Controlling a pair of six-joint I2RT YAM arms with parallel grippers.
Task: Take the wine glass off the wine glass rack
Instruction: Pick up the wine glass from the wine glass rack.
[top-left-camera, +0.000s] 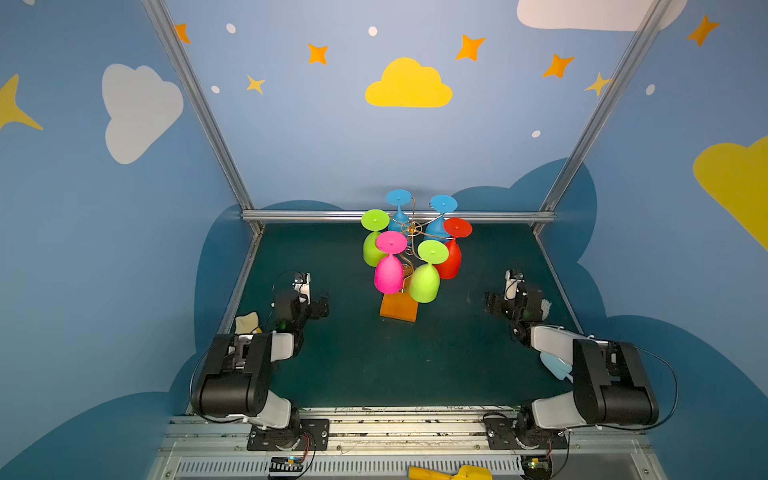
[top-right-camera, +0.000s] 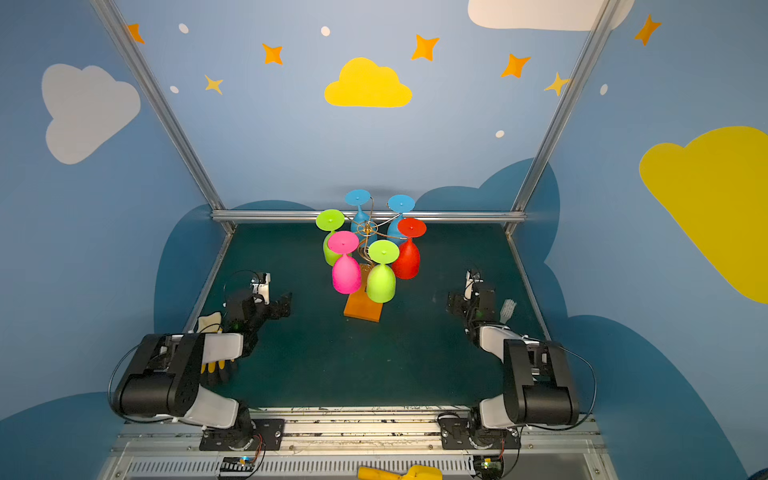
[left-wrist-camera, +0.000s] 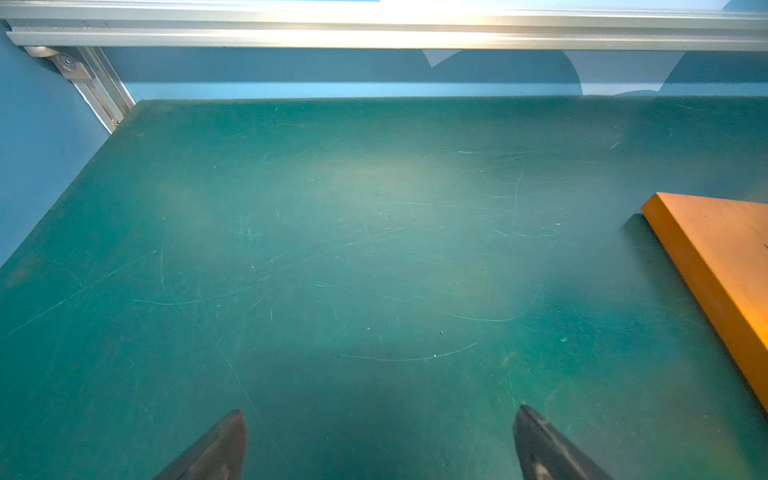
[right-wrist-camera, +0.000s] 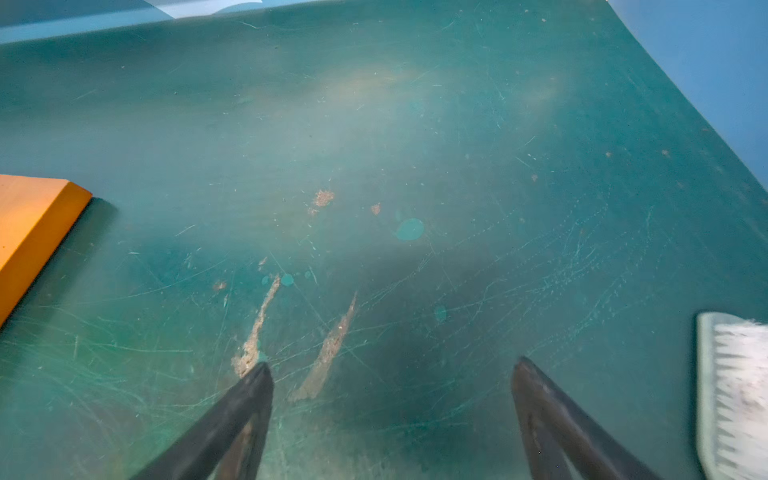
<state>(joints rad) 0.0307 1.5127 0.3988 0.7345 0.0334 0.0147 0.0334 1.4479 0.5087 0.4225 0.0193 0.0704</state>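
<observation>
On mat (top-left-camera: 374, 365), rack (top-left-camera: 412, 228) stands centre-back w/ six glasses (top-left-camera: 424, 282) hung bowl-down. Both agape & empty: left gripper (left-wrist-camera: 380, 409), right gripper (right-wrist-camera: 392, 360), well apart from it. Judged best: grip near pink glass (top-left-camera: 389, 274) at bowl (stem's thin), lift, slide off its arm.

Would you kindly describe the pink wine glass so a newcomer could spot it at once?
On the green mat stands the wine glass rack. The pink wine glass hangs upside down at its near side, beside a green wine glass; it alone is pink.
</observation>
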